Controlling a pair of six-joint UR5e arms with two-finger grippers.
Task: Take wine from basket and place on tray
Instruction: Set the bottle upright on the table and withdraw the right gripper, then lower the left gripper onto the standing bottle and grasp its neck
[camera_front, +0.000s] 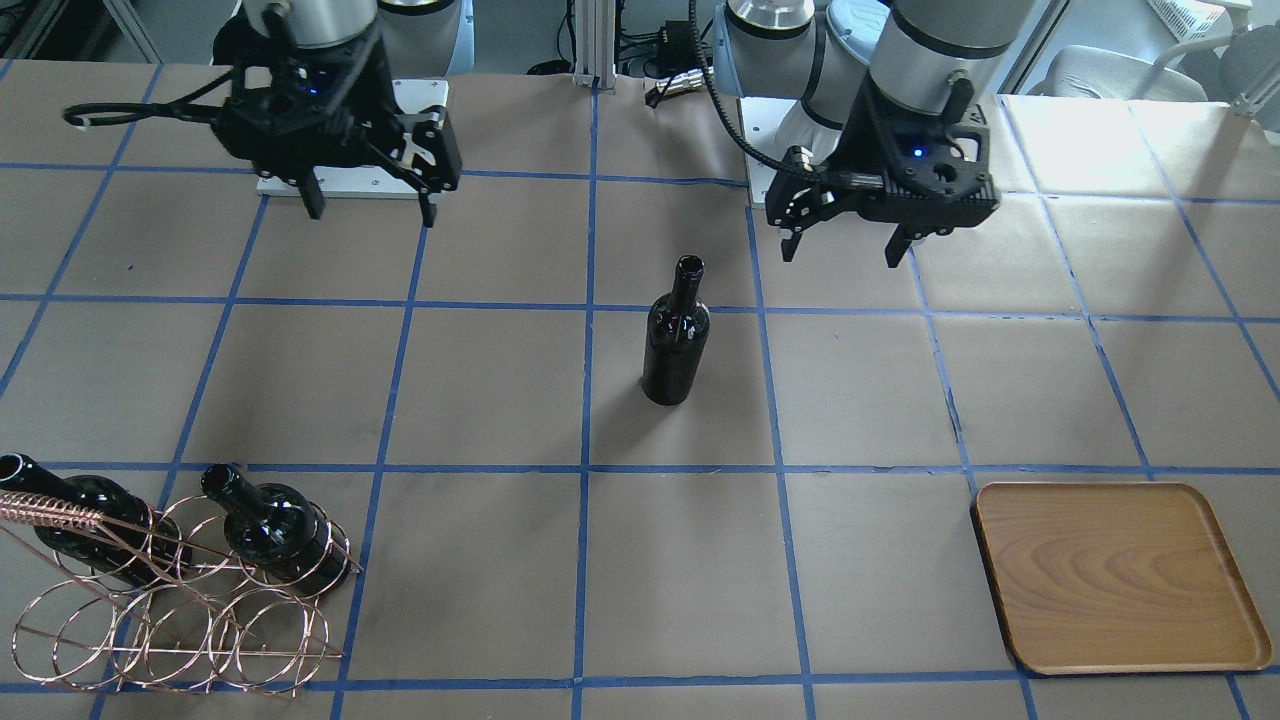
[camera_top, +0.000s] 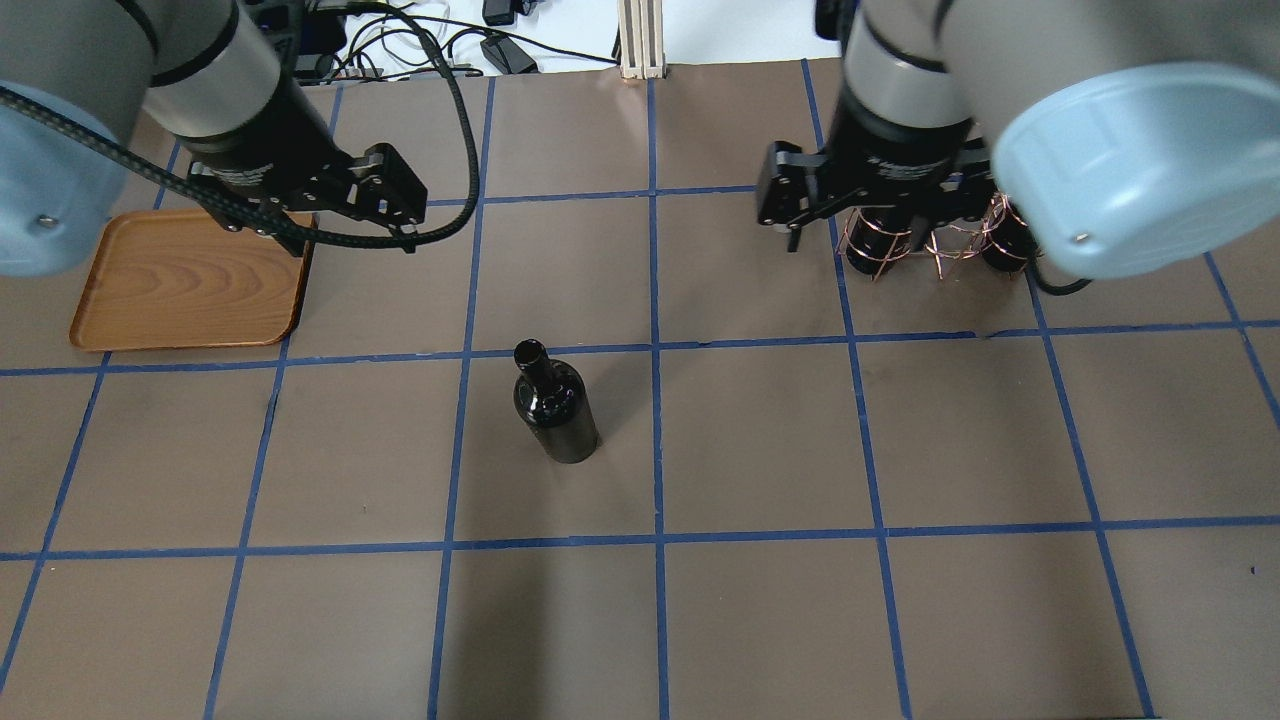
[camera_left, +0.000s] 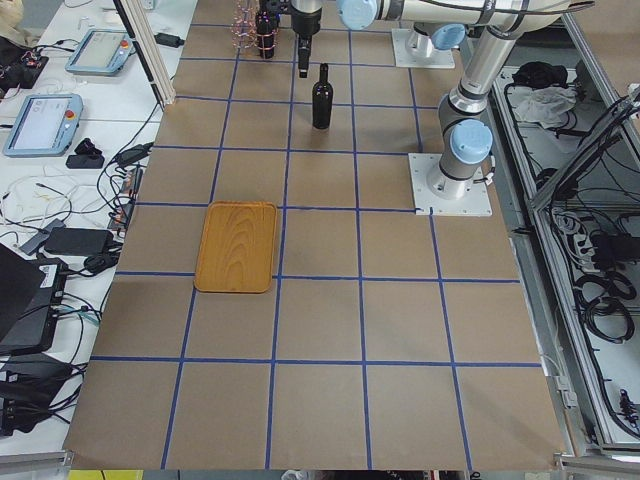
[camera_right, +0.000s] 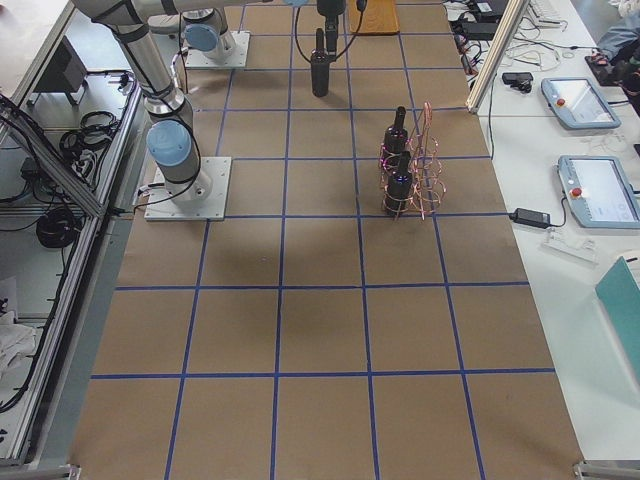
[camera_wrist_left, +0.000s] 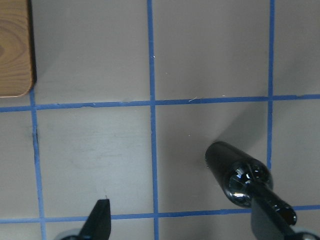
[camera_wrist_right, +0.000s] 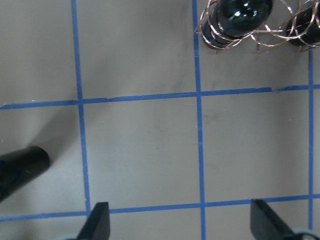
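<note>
One near-black wine bottle (camera_front: 677, 335) stands upright alone on the middle of the table, also in the overhead view (camera_top: 555, 400). Two more bottles (camera_front: 275, 525) lie in the copper wire basket (camera_front: 170, 620) on my right side. The wooden tray (camera_front: 1120, 575) lies bare on my left side. My left gripper (camera_front: 840, 258) is open and empty above the table, between tray and standing bottle; its wrist view shows that bottle (camera_wrist_left: 240, 172) by one finger. My right gripper (camera_front: 371, 217) is open and empty, held above the table near the basket (camera_wrist_right: 220, 40).
The table is covered in brown paper with a blue tape grid. The arms' white base plates (camera_front: 350, 180) sit at the robot's side. Tablets and cables (camera_left: 45, 120) lie on a bench along the table's side opposite the arms.
</note>
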